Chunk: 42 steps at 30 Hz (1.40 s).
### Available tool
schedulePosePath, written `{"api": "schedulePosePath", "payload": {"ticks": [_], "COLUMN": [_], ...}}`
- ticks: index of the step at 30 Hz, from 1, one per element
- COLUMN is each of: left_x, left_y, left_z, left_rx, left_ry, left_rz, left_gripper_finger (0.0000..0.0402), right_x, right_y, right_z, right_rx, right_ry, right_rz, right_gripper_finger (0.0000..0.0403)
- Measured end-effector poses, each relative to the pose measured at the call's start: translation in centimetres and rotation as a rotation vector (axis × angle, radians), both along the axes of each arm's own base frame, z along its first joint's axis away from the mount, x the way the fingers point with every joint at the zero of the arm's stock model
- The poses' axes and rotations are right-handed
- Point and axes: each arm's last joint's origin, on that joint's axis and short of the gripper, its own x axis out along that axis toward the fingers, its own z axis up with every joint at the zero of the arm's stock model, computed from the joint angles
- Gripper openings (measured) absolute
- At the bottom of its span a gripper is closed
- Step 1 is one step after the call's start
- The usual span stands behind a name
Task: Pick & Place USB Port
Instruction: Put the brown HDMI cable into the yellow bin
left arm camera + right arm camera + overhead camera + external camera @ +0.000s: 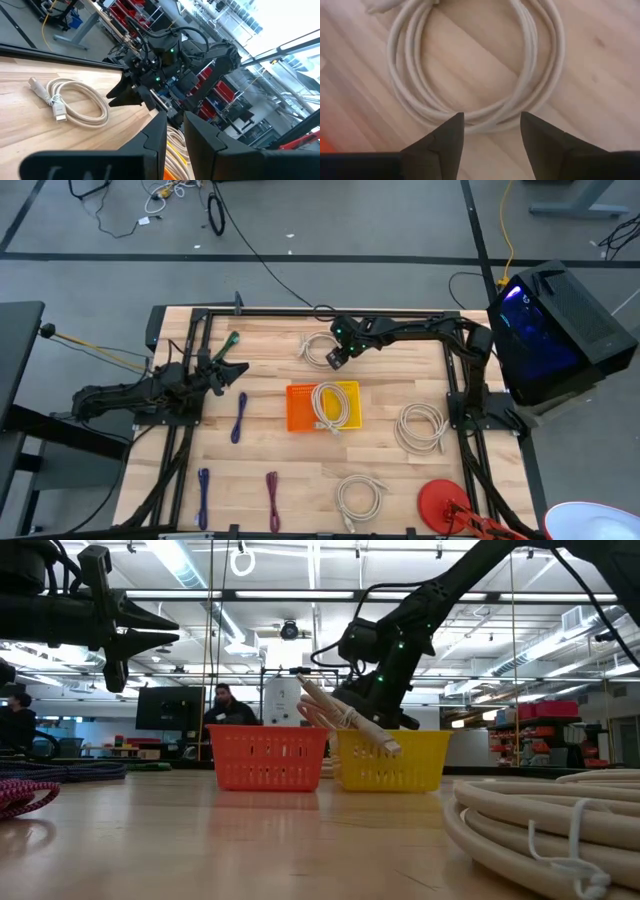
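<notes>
My right tool point(337, 358) hangs open over the white cable point(318, 348) coiled near the top centre of the high view; in the right wrist view the fingers point(447, 137) stand spread above that coil point(470, 65), and its ends run out of frame, so I cannot see its plugs there. My left tool point(232, 368) waits at the left of the surface point(390, 470), raised, its fingers point(155, 135) nearly together with nothing visibly between them. A second white cable point(328, 408) lies across two bins side by side at centre, one orange and one yellow; in the low view that cable pokes over the rims point(350, 720) and the rest is hidden by the walls. More white coils point(420, 428) lie at right and lower centre, purple cables point(239, 418) at left. A red disc point(440, 502) at lower right is partly covered by a red clamp. In the low view a big coil point(550, 815) is cut off at the right. Behind is a workshop with ceiling lights, monitors and a person point(228, 705), hard to make out.
</notes>
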Motion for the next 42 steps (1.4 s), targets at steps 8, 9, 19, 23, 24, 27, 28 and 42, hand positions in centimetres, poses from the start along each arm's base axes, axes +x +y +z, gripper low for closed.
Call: {"api": "schedulePosePath", "payload": {"ticks": [8,9,19,23,24,27,28,42], "left_x": [0.0,0.0,0.1,0.1,0.1,0.1,0.1,0.1], "left_y": [0.0,0.0,-0.2,-0.2,-0.2,-0.2,-0.2,-0.2], "left_z": [0.0,0.0,0.0,-0.1,-0.1,-0.1,-0.1,-0.2], "left_rx": [0.000,-0.004,-0.011,-0.011,-0.012,-0.012,-0.012,-0.011], "left_ry": [-0.001,-0.002,-0.005,0.001,0.006,0.009,0.009,0.016], "left_rz": [-0.002,-0.006,-0.070,-0.072,-0.073,-0.073,-0.073,-0.072], "left_gripper_finger": [0.0069,0.0069,0.0069,0.0069,0.0069,0.0069,0.0069,0.0069], "right_x": [0.2,0.0,1.0,1.7,1.7,1.7,1.6,1.4], "right_y": [-0.4,-0.4,0.0,0.2,0.2,0.2,0.1,0.2], "right_z": [0.1,0.0,-2.3,-2.8,-2.8,-2.8,-2.9,-2.6], "right_rx": [0.036,0.048,0.138,0.157,0.155,0.150,0.151,0.121], "right_ry": [-0.065,-0.058,-0.074,-0.109,-0.108,-0.103,-0.101,-0.068], "right_rz": [-0.250,-0.282,-0.384,-0.375,-0.376,-0.374,-0.366,-0.265], "right_gripper_finger": [0.0186,0.0186,0.0183,0.0173,0.0170,0.0155,0.0147,0.0005]}}
